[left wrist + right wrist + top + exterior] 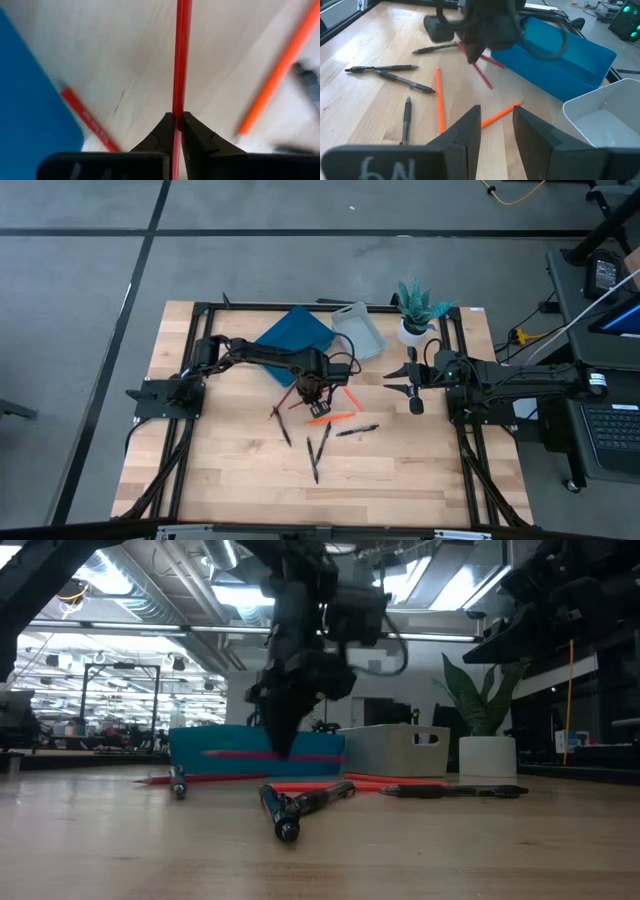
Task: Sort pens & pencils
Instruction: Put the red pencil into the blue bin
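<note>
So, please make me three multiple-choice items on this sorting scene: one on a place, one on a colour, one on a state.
1. Where does the right hand wait?
A. beside the potted plant
B. over the blue bin
C. among the pens

2. What colour is the pencil that the left hand holds?
A. black
B. red
C. green

3. In what state is the right hand?
A. shut on a pen
B. shut on nothing
C. open

Answers:
1 A, the high view shows it near the plant, away from the blue bin and the pens.
2 B, the left wrist view shows a red stick between the fingers.
3 C, the right wrist view shows a gap between its fingers, nothing in it.
</note>
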Robot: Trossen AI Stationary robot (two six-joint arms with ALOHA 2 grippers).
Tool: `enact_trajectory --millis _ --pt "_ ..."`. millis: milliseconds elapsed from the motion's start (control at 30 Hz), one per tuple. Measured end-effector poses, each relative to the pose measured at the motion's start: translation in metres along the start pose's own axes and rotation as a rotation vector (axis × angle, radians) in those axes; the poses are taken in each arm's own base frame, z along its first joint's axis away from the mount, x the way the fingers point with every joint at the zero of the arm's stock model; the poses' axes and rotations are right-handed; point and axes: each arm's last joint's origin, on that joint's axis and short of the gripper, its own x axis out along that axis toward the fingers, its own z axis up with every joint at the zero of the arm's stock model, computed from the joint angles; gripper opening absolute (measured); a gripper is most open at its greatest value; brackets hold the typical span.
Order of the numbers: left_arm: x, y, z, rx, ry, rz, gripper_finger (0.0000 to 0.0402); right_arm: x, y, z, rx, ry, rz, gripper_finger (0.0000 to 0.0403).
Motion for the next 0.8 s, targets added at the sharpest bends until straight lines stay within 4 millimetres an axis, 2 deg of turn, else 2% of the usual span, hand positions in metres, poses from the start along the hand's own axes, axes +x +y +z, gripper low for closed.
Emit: enact_trajectory --millis 267,467,667,800 --pt "-0.053 -0.011 0.003 0.096 -0.089 0.086 0.0016 0.000 0.000 -0.002 0.002 0.014 0.001 0.0115" --pt "-0.090 -0.007 0.002 0.090 -0.166 0.234 0.0016 0.000 0.000 -0.002 0.002 0.014 0.001 0.0115" --pt "-0.111 -0.004 0.000 0.085 -0.215 0.314 0.0016 0.000 0.000 -0.002 0.003 0.019 0.002 0.0115" --pt "-0.116 0.005 -0.002 0.060 -0.199 0.387 0.0016 0.000 0.000 -0.002 0.003 0.019 0.002 0.0115"
